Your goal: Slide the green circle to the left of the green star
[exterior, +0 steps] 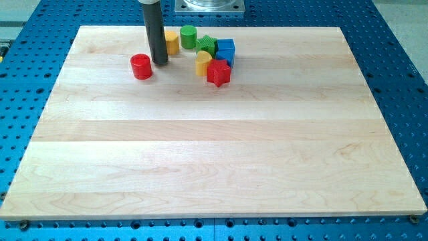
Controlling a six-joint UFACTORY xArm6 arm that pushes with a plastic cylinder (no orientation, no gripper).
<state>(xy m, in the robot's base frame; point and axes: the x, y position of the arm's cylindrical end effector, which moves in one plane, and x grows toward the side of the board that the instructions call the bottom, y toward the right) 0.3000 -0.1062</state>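
— Where is my tip (160, 63) now?
— Between the red cylinder (141, 67) and the yellow block (171, 41); it is a bare rod, holding nothing.
— And the green circle (188, 36)?
— Near the view's top; just up-left of the green star (206, 45), right of the tip.

My tip (160, 63) ends a straight, smooth rod (dark grey, round in section), unmarked

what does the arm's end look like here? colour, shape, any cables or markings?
A straight, dark grey, round rod, plain and smooth, with no visible cables or markings. My tip ends blunt and flat. Behind it at the view's top sits a grey metal plate.
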